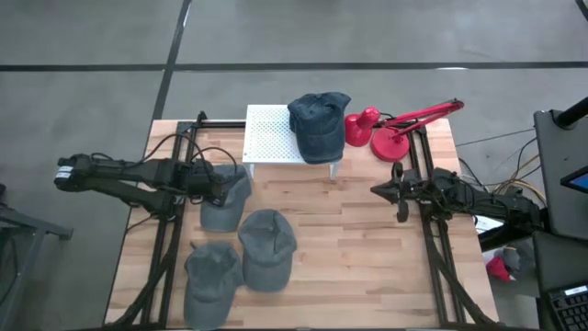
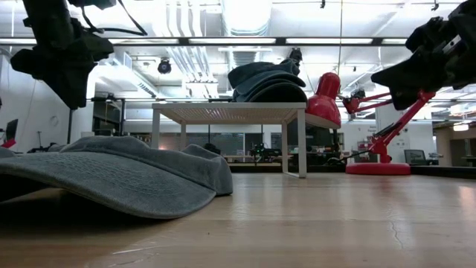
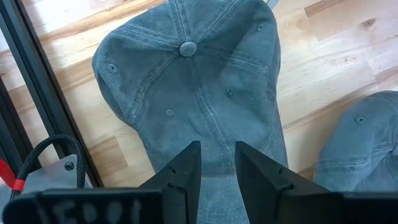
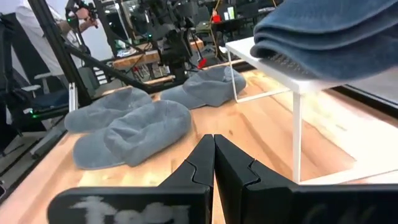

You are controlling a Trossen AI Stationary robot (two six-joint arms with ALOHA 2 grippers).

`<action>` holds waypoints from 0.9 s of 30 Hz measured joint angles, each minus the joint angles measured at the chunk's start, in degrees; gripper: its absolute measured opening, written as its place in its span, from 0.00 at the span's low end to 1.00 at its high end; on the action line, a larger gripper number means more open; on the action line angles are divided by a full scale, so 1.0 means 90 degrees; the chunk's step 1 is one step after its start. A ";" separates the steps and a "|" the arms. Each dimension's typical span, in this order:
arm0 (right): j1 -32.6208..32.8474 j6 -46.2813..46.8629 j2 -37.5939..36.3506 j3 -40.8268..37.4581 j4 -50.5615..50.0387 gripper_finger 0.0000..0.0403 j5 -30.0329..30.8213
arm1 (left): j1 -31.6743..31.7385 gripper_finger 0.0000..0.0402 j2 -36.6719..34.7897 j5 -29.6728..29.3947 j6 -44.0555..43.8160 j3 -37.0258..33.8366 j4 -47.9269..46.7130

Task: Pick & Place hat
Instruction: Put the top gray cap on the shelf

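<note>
Here the grey hat (image 1: 223, 198) that the next move concerns lies flat on the counter (image 1: 367, 248), at about 9 o'clock from the counter's middle in the high view, directly under the left gripper (image 1: 217, 187). In the left wrist view its crown button (image 3: 188, 48) is ahead of the jaws, and the hat's long axis runs roughly along the pointing direction of the fingers (image 3: 180, 177), so the jaws straddle the front part of the crown. These jaws are a little apart and hold nothing.

Two more grey hats (image 1: 241, 257) lie near 7 o'clock, close to each other. A dark blue hat (image 1: 318, 124) already sits on the white stand (image 1: 266, 138) at 12 o'clock, with a red lamp (image 1: 395, 129) just beside it at 1 o'clock.

The right gripper (image 1: 401, 191) waits at 3 o'clock, well apart from all grey hats; its jaws are pressed together and empty. I judge the left arm is clearly nearer, and needs mainly to go down.
</note>
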 joint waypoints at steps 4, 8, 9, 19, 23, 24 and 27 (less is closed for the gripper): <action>0.0000 0.0298 0.0016 0.0002 -0.0012 0.02 -0.0018 | 0.0002 0.25 0.0000 -0.0002 0.0002 -0.0002 0.0000; 0.0000 0.0107 0.0016 0.0002 -0.0012 0.02 -0.0015 | 0.0002 0.25 0.0000 -0.0103 0.0010 -0.0002 0.0000; 0.0000 0.0051 0.0016 0.0002 -0.0013 0.02 -0.0012 | 0.0002 0.25 0.0000 -0.0141 0.0012 -0.0002 0.0000; 0.0000 -0.0013 0.0015 0.0005 -0.0017 0.02 -0.0011 | 0.0000 0.25 0.0000 -0.0203 -0.0143 -0.0002 -0.0062; 0.0000 0.0231 0.0014 0.0007 0.0001 0.02 0.0036 | 0.0002 0.25 0.0000 -0.0334 -0.0373 -0.0002 -0.0190; 0.0000 0.0678 0.0014 0.0007 0.0034 0.02 0.0166 | 0.0001 0.25 0.0000 -0.0379 -0.0353 -0.0002 -0.0193; -0.0001 0.2689 0.0004 0.0012 0.0042 0.02 0.0649 | 0.0002 0.27 0.0000 -0.0414 -0.0275 -0.0002 -0.0191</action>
